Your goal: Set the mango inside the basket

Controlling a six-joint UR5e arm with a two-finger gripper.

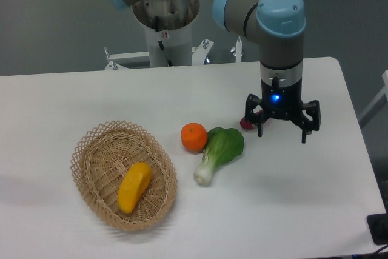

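Note:
The yellow-orange mango [134, 187] lies inside the oval woven wicker basket [91, 156] at the front left of the table. My gripper [282, 136] hangs over the right half of the table, far from the basket. Its fingers are spread apart and hold nothing. It stands just right of the small purple-red piece [246, 123], which is partly hidden behind it.
A round orange [194, 137] sits in the middle of the table. A green bok choy [220, 152] lies just right of it, touching or nearly touching it. The arm's base [165, 28] stands at the back edge.

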